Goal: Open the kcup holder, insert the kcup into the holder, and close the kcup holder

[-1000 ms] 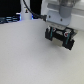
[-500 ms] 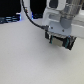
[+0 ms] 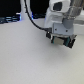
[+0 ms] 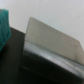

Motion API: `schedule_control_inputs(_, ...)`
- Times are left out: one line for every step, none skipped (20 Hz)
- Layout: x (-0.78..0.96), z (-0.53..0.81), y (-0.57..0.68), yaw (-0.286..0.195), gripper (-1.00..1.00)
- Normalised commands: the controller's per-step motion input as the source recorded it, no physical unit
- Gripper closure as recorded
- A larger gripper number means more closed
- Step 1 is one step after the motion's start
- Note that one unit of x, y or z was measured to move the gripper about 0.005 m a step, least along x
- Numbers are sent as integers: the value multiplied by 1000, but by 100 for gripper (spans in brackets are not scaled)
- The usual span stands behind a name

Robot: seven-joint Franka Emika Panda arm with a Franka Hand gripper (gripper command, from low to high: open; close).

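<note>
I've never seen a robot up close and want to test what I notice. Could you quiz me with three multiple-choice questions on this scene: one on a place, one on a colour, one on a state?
1. Where does the gripper sit in the exterior view?
A. lower left
B. upper right
C. bottom centre

2. What colour is the body of the kcup holder?
A. red
B. yellow
C. black

3. How is the holder's flat top?
A. bare
B. piled with pods
C. under a cloth

Answers:
1 B: it hangs over the white table on that side.
2 C: the wrist view shows its dark sides.
3 A: only a pale sheen lies on it.
</note>
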Motion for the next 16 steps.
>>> schedule_control_inputs(-374,11,574,92,-100)
schedule_control_inputs(-359,12,596,88,-100)
schedule_control_inputs(-352,12,614,85,-100)
schedule_control_inputs(-372,6,624,77,-100)
schedule_control_inputs(-374,13,634,73,-100)
schedule_control_inputs(-381,12,639,71,-100)
schedule_control_inputs(-375,11,648,70,-100)
schedule_control_inputs(-381,14,656,68,-100)
schedule_control_inputs(-408,24,667,62,-100)
schedule_control_inputs(-421,32,670,62,-100)
schedule_control_inputs(-437,36,667,63,-100)
schedule_control_inputs(-474,35,657,61,-100)
schedule_control_inputs(-519,33,641,61,-100)
schedule_control_inputs(-536,33,622,68,-100)
schedule_control_inputs(-561,20,599,69,-100)
schedule_control_inputs(-558,12,595,70,-100)
